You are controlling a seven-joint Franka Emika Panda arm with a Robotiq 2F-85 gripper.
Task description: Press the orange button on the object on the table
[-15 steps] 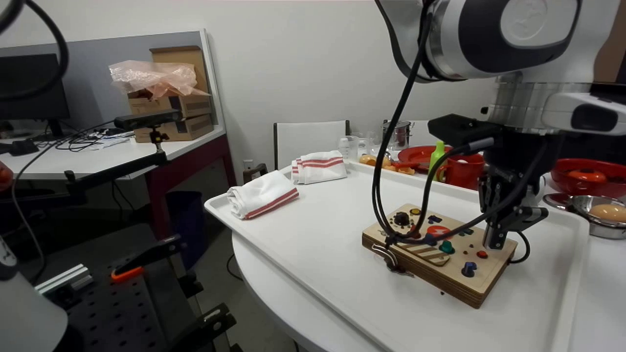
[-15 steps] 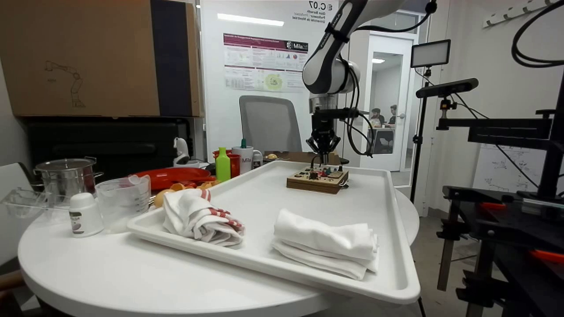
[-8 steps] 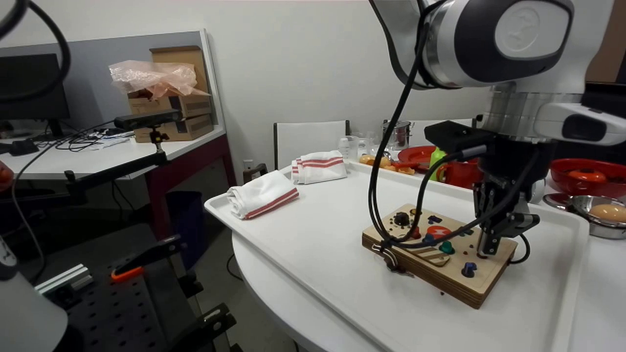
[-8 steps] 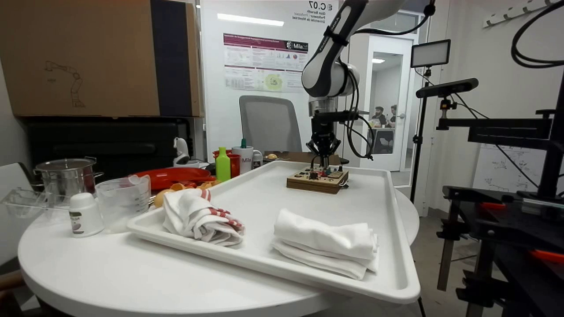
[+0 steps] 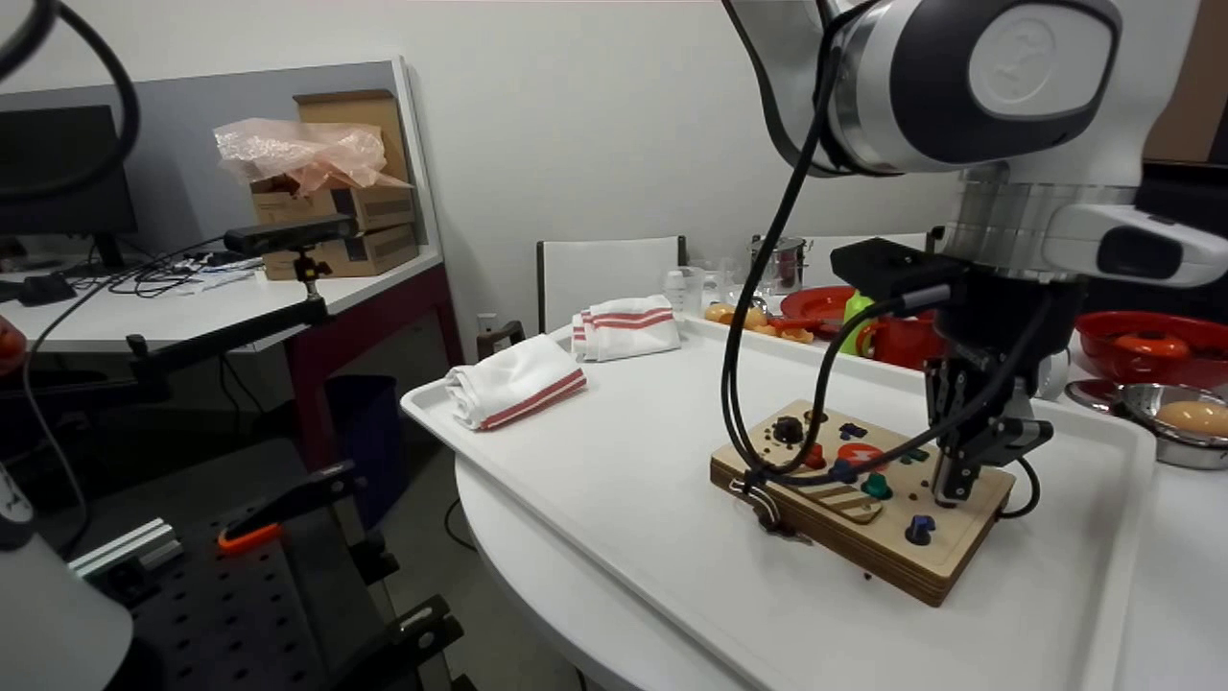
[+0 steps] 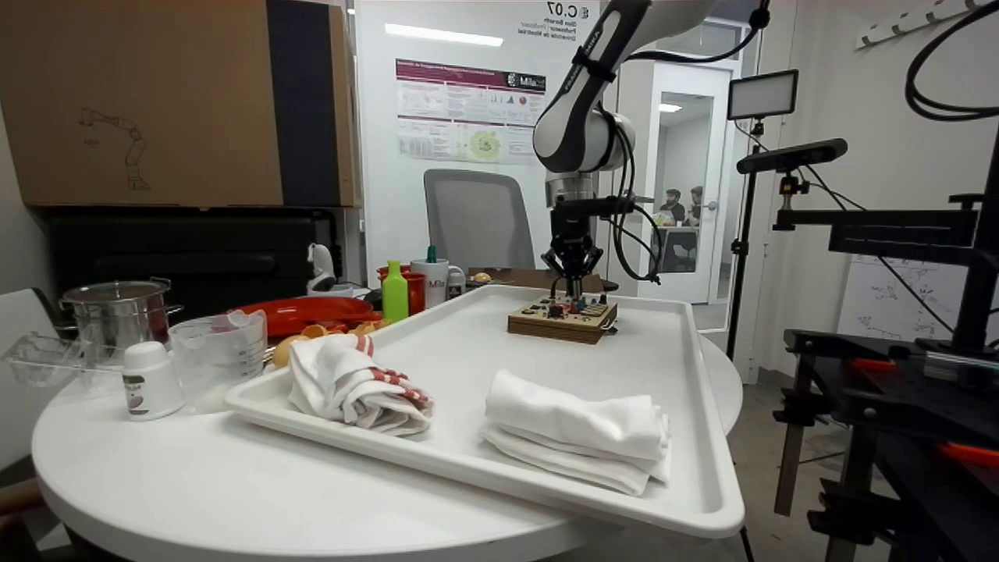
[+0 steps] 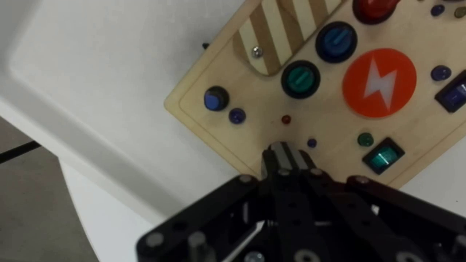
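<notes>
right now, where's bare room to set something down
Free: white tray between towels and wooden board; round table between white bottle and nearest edge. Crowded: the board, under the gripper; the table around green bottle and red mug.

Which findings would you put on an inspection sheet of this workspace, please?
Surface: white rimmed tray on round white table.
Job's things: wooden control board on the tray; small orange button cannot be made out, possibly hidden.
Clutter: two white towels on the tray; green bottle and steel pot outside it.
Hand: shut, fingertips down at the board; contact cannot be confirmed.
Cables: black cable at the board's edge; arm cables hang near the board.
Surroundings: monitor, grey office chair, two people beyond a glass door.
</notes>
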